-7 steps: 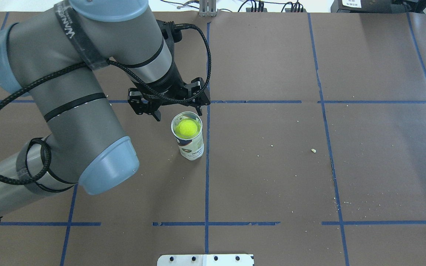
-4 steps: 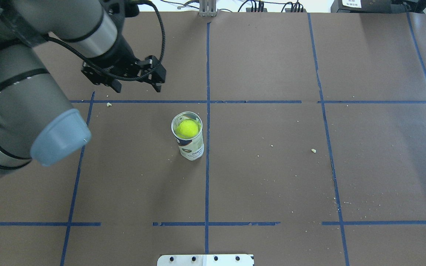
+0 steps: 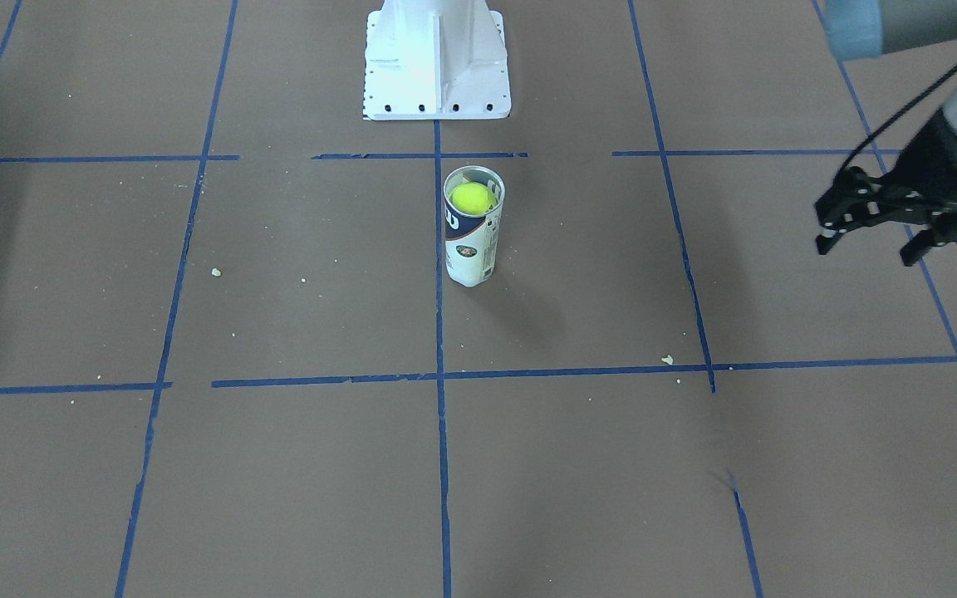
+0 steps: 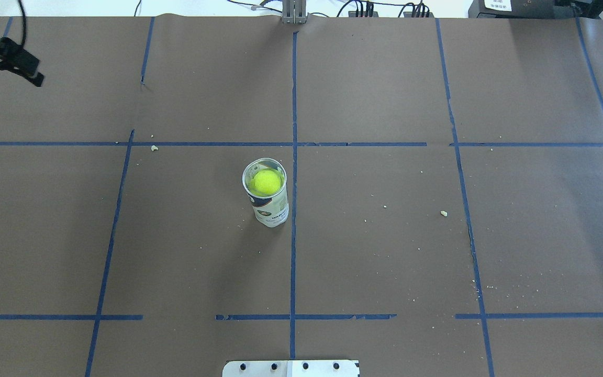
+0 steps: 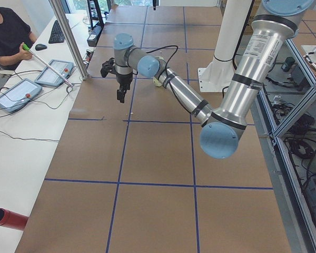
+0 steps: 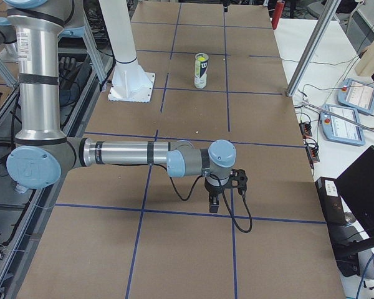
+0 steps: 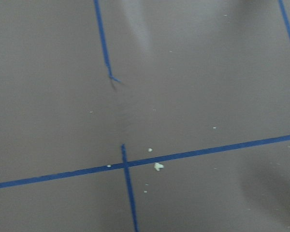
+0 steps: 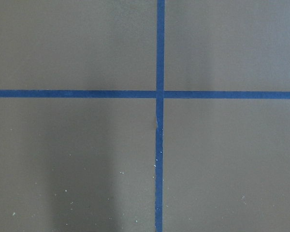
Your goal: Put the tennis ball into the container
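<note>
The tennis ball [image 3: 473,198] sits inside the container [image 3: 472,249], a clear can that stands upright near the table's middle. From overhead the tennis ball [image 4: 266,181] shows just below the rim of the container [image 4: 271,212]. My left gripper [image 3: 866,253] hangs open and empty far off to my left, well clear of the can; overhead only part of the gripper [image 4: 37,79] shows at the upper left edge. My right gripper [image 6: 221,194] hovers low over bare table far from the can [image 6: 201,73], and it is open.
The white metal base [image 3: 437,66] stands behind the can on the robot's side. Blue tape lines [image 4: 293,235] cross the brown table cover, with crumbs [image 4: 443,213] scattered on it. An operator [image 5: 5,31] sits at the far table beside tablets [image 5: 13,95].
The left arm has pulled back from just beside the can's mouth towards the far left edge, its gripper still open. The ball stays in the can, which has not moved.
</note>
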